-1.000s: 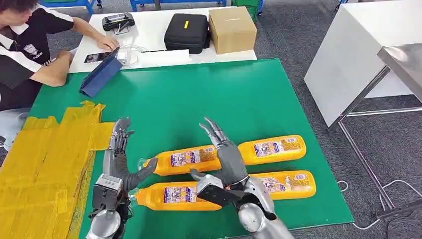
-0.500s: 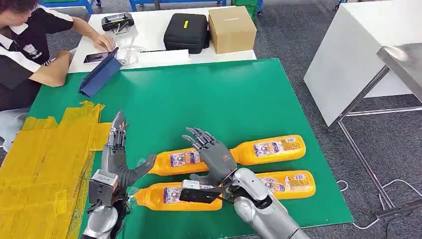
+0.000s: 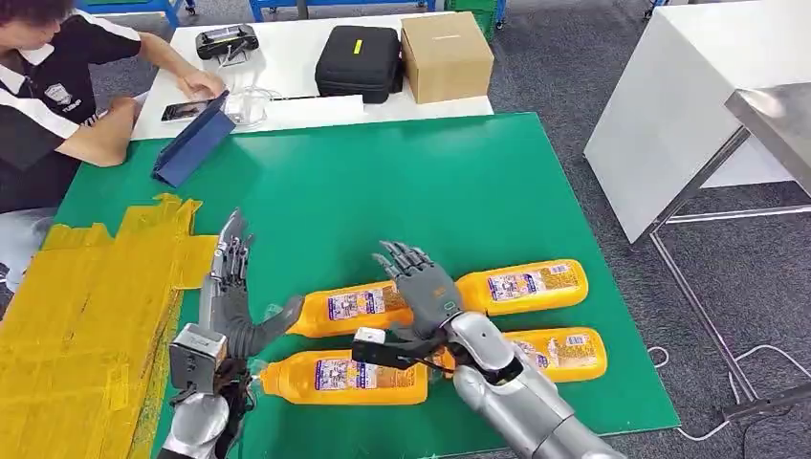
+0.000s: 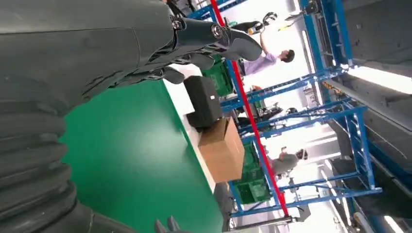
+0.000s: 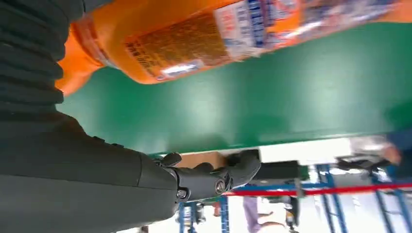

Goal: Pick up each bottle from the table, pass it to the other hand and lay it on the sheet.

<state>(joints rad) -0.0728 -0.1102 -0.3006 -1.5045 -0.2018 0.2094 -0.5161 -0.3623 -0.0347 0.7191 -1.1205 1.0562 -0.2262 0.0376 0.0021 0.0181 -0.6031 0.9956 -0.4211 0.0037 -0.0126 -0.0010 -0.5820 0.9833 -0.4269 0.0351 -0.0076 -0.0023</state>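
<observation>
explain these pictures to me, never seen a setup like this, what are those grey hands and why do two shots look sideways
The grey hands belong to a two-armed humanoid robot. The wide picture is its head camera, looking down at a green table. The other two come from cameras at its wrists, so they are turned and sit close behind each hand.

The left hand is open, fingers straight, holding nothing. The right hand is also open, fingers spread above the bottles.

Four orange bottles lie on their sides: near left, far left, far right and near right. The right wrist view shows one bottle close up. None is held yet.

A yellow sheet lies at the table's left, with no bottle on it. A person sits at a white table with a black case and a cardboard box on it.
</observation>
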